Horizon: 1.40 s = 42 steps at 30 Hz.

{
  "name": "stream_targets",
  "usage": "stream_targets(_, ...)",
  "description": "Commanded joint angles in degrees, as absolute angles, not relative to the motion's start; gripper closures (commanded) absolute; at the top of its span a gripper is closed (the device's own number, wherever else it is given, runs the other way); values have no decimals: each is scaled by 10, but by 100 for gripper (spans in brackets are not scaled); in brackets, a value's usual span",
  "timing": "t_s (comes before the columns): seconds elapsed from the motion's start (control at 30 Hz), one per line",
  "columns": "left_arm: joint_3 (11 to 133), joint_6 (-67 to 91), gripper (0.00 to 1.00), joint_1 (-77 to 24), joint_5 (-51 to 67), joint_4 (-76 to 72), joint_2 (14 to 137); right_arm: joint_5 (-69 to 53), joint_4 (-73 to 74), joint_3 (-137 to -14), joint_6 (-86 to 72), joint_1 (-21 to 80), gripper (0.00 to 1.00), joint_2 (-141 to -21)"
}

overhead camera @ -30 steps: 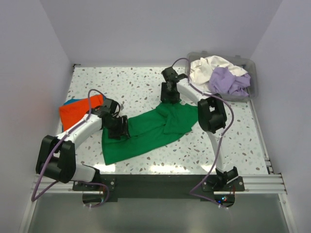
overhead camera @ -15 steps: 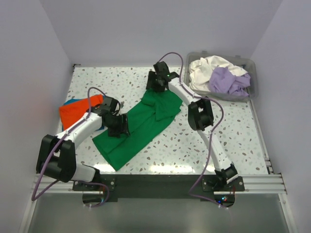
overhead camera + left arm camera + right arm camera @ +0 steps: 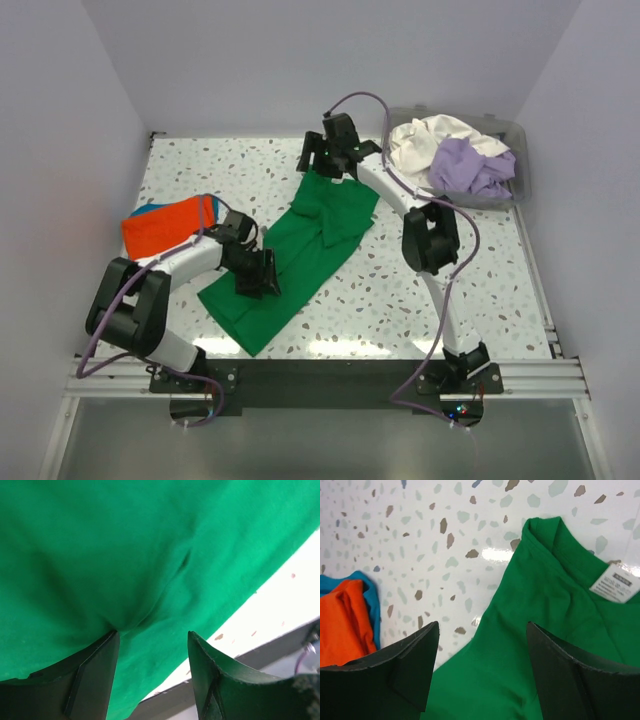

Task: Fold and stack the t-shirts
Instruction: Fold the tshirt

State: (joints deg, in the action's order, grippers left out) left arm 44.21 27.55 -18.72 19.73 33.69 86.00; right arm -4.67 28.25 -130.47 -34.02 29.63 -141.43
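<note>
Spreading step: green shirt (image 3: 300,250) lies slantwise, rumpled, on worktop (image 3: 200,170). Both released: left pincer (image 3: 152,635) on its lower part, right pincer (image 3: 482,625) above collar (image 3: 540,530). Next, likely: pinch edges, pull flat.

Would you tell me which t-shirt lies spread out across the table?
The green t-shirt, stretched diagonally mid-table; the orange t-shirt lies folded at left, the white t-shirt and lavender t-shirt crumpled in the bin.
</note>
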Motion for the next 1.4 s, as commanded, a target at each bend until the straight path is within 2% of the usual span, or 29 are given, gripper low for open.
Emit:
stream_targets(0.0, 443, 284, 38, -224, 266, 299, 895, -43, 290, -1253, -324, 300, 26, -1314)
stream_targets(0.17, 474, 277, 37, -269, 340, 290, 921, -36, 303, -1155, -329, 300, 27, -1288)
stream_targets(0.4, 518, 280, 37, -294, 409, 265, 955, -2, 332, -1124, -318, 299, 27, -1311)
stream_targets(0.73, 578, 292, 37, -337, 409, 259, 1017, 70, 363, -1196, -308, 300, 27, -1429)
stream_targets(1.07, 608, 321, 37, -351, 417, 205, 1075, 87, 401, -1425, -310, 298, 27, -1583)
stream_targets(1.23, 630, 357, 37, -361, 427, 145, 1094, 65, 361, -1414, -315, 290, 27, -1579)
stream_targets(1.37, 657, 349, 37, -362, 396, 158, 1065, 12, 323, -1381, -294, 280, 26, -1537)
